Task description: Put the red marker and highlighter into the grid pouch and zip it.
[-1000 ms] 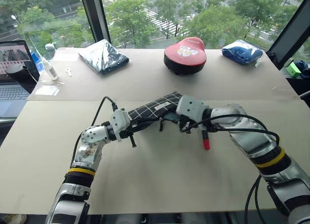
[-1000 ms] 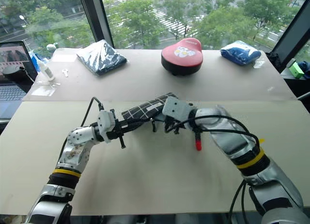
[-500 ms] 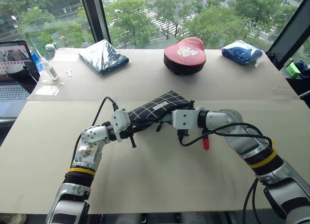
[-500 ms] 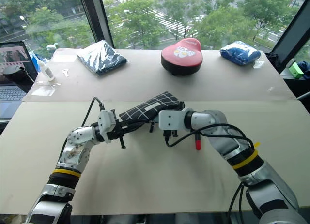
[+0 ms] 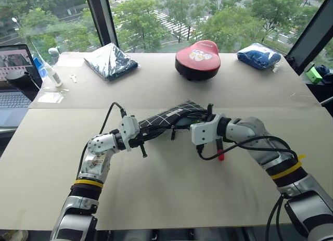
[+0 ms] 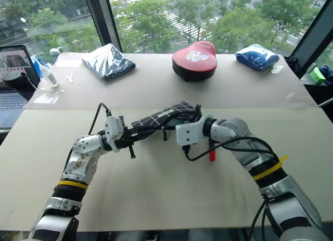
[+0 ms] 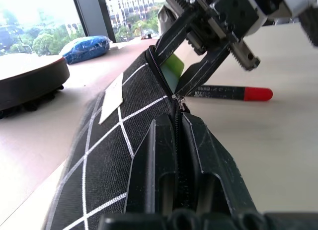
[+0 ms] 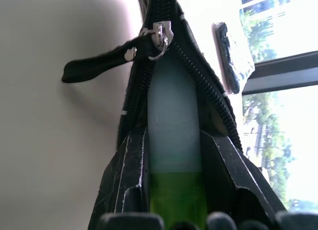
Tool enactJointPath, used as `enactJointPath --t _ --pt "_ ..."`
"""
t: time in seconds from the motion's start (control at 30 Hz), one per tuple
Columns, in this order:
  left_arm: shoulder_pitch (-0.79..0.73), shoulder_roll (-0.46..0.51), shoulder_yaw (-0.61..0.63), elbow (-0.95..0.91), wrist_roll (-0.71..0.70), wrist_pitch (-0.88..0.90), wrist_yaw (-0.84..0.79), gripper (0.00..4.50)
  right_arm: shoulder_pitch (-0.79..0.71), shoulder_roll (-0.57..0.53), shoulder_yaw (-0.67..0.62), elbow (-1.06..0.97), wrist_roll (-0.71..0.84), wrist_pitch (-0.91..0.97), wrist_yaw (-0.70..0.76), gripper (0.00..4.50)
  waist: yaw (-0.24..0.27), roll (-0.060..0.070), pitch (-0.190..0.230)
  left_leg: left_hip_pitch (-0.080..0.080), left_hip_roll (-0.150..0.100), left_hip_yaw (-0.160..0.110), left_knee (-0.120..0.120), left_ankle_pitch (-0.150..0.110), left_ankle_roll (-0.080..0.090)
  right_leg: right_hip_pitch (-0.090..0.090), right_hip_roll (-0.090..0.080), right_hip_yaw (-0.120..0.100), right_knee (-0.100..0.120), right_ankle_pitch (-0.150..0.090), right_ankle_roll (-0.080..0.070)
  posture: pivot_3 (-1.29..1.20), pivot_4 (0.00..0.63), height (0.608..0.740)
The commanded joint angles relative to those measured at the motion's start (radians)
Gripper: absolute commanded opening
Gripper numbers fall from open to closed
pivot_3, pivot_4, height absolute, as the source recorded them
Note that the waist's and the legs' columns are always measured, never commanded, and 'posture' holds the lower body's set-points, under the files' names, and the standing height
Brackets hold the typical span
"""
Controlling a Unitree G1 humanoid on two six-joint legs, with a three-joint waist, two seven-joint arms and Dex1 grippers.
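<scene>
Black grid fabric is your landmark: since a second ago your right gripper (image 5: 207, 120) has rolled over at the grid pouch (image 5: 166, 118)'s open end — the left gripper (image 5: 139, 139) is clamped shut on the other end. The red marker (image 5: 220, 150) lies on the table just beside the pouch. Left wrist: white label, half-open zipper. Right wrist: part-open fingers (image 8: 126, 180) pinch the translucent highlighter (image 8: 174, 135) inside the mouth.

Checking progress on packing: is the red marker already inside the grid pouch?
No, the red marker lies on the table beside the grid pouch, outside it.
</scene>
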Motion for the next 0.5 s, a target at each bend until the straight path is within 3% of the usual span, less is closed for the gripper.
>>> enactJointPath --t 0.03,0.27,0.3,0.33,0.43,0.5 --pt "-0.022 -0.008 0.011 -0.032 -0.032 0.007 -0.004 0.00 -0.044 0.003 -0.028 0.041 -0.056 -0.112 -0.081 1.03 -0.001 0.000 0.000 0.000 0.000 0.000 0.000 0.000 0.000 0.000 0.000 0.000 0.000 0.000 0.000 0.00 0.150 0.740" --pt "-0.021 -0.009 0.010 -0.037 -0.034 0.009 -0.002 0.00 -0.025 0.030 -0.045 0.048 0.021 -0.106 -0.019 1.03 -0.004 0.000 0.000 0.000 0.000 0.000 0.000 0.000 0.000 0.000 0.000 0.000 0.000 0.000 0.000 0.00 0.150 0.740" --pt "-0.021 -0.009 0.010 -0.038 -0.034 0.009 -0.002 0.00 -0.019 0.035 -0.050 0.039 0.053 -0.084 0.008 2.04 -0.004 0.000 0.000 0.000 0.000 0.000 0.000 0.000 0.000 0.000 0.000 0.000 0.000 0.000 0.000 0.00 0.150 0.740" --pt "-0.020 -0.008 0.010 -0.039 -0.034 0.009 -0.002 0.00 -0.019 0.040 -0.061 0.034 0.067 -0.066 0.014 2.13 -0.004 0.000 0.000 0.000 0.001 0.000 0.000 0.000 0.000 0.000 0.000 0.000 0.000 0.000 0.000 0.00 0.150 0.740" --pt "-0.018 -0.008 0.009 -0.042 -0.032 0.010 -0.001 0.00 -0.031 0.044 -0.093 0.036 0.066 -0.034 0.004 3.14 -0.004 0.000 0.000 0.000 0.001 0.000 0.000 0.000 0.000 0.001 0.001 0.000 0.000 0.000 0.000 0.00 0.150 0.740" --pt "-0.018 -0.008 0.008 -0.043 -0.032 0.011 0.000 0.00 -0.034 0.037 -0.122 0.031 0.102 -0.010 0.025 3.35 -0.002 0.000 0.000 0.000 0.001 0.000 0.000 0.000 0.000 0.001 0.001 0.000 0.001 0.000 0.000 0.00 0.150 0.740"
